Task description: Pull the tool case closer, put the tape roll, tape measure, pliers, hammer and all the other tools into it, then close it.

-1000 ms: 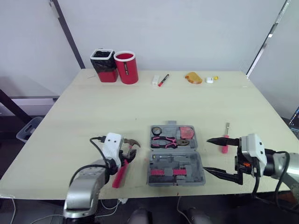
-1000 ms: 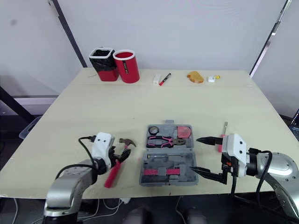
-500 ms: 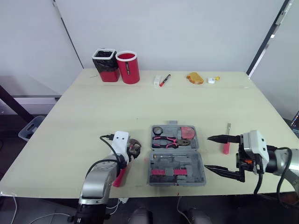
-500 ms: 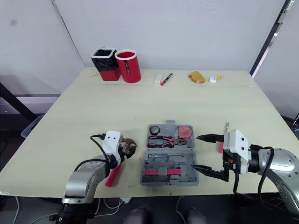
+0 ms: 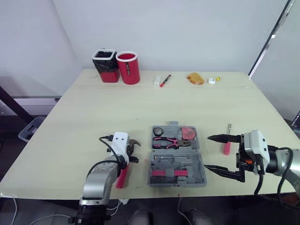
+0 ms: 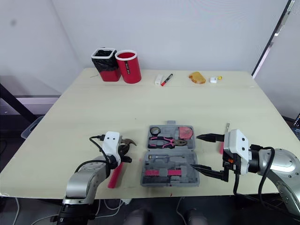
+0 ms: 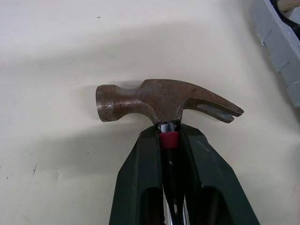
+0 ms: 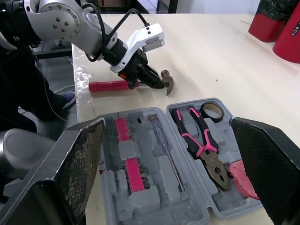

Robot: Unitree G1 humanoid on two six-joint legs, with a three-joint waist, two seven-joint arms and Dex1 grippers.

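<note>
The grey tool case [image 5: 190,165] lies open near the table's front edge. Its far half holds the tape roll [image 5: 157,131], the pink-handled pliers [image 5: 165,141] and a red tape measure [image 5: 187,133]. Left of the case lies the hammer [image 7: 159,101], with its red handle [image 5: 122,177] pointing toward the front edge. My left gripper [image 7: 168,133] is shut on the hammer's neck just under the head. My right gripper [image 5: 207,153] stands wide open just right of the case, holding nothing. A red screwdriver [image 5: 227,146] lies on the table beyond it.
At the table's back stand a red cup [image 5: 128,68] and a black-and-red container [image 5: 105,65]. A small white item [image 5: 156,80], a red pen [image 5: 164,80], an orange object [image 5: 194,78] and a small white-yellow piece [image 5: 212,80] lie along the back edge.
My left gripper's fingers, open around the hammer's head before, have shut on its neck. The right gripper has stayed open in place.
</note>
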